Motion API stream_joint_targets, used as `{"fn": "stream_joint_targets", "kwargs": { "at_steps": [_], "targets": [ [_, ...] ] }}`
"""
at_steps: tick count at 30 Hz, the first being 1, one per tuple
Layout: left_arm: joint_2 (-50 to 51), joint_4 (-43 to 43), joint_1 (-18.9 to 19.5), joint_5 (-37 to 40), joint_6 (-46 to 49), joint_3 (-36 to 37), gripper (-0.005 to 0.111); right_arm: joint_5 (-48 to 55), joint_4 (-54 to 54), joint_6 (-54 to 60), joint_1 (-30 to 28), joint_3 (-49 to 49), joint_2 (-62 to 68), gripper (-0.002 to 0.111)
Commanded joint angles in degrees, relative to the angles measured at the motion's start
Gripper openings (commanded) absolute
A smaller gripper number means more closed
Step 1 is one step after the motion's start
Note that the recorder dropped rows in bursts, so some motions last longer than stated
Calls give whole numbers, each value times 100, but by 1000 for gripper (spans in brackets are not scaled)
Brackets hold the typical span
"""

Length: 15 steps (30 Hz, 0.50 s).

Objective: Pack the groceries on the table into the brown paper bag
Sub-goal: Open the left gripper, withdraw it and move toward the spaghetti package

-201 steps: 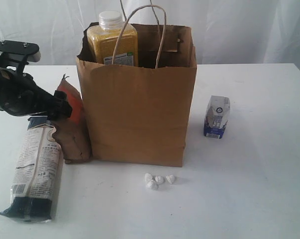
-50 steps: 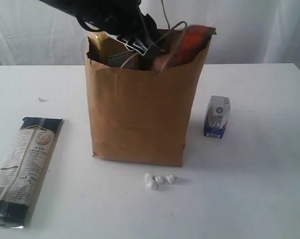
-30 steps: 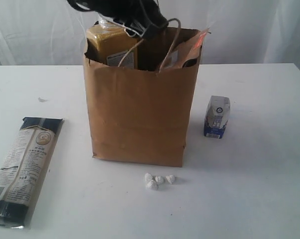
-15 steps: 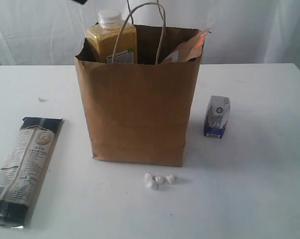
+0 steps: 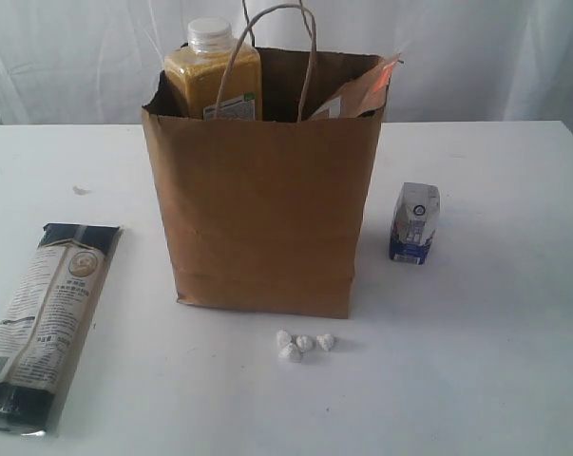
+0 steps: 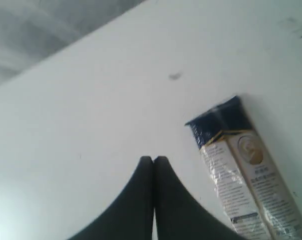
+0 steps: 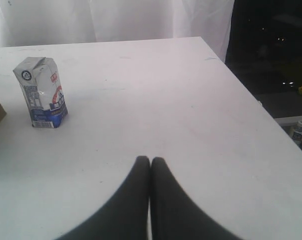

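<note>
The brown paper bag (image 5: pixel 262 185) stands upright in the middle of the table (image 5: pixel 495 361). A yellow-grain bottle (image 5: pixel 213 81) with a white cap and a brown-red pouch (image 5: pixel 362 93) poke out of its top. The long noodle packet (image 5: pixel 44 318) lies flat at the left, also in the left wrist view as the noodle packet (image 6: pixel 241 175). A small blue-white carton (image 5: pixel 414 223) stands right of the bag, the same carton (image 7: pixel 40 92) in the right wrist view. Tiny white lumps (image 5: pixel 303 345) lie in front of the bag. My left gripper (image 6: pixel 153 160) and right gripper (image 7: pixel 150 160) are shut and empty over bare table.
A white curtain hangs behind the table. A small dark mark (image 5: pixel 80 190) shows on the tabletop at the left. The table's right edge (image 7: pixel 251 85) drops off to a dark area.
The left arm has lifted away from the bag's top and left the exterior view. Its gripper has shut. The pouch stays in the bag.
</note>
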<state>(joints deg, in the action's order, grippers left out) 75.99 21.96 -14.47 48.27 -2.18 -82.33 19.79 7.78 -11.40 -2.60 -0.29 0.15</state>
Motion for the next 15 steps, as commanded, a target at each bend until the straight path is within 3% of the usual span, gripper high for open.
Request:
{"fn": "stream_joint_targets", "kwargs": {
  "at_steps": [1, 6, 10, 15],
  "targets": [
    [-488, -84, 869, -629, -943, 1231, 0, -55, 28, -2, 19, 29, -15, 0],
    [-1420, -84, 1386, -1945, -1430, 2932, 0, -55, 28, -2, 19, 29, -15, 0],
    [-2216, -96, 1415, -3002, -1457, 4016, 0, -55, 28, -2, 19, 29, -15, 0],
    [-3034, -115, 1415, -3562, -1629, 4873, 0, -55, 28, -2, 19, 29, -15, 0]
  ]
}}
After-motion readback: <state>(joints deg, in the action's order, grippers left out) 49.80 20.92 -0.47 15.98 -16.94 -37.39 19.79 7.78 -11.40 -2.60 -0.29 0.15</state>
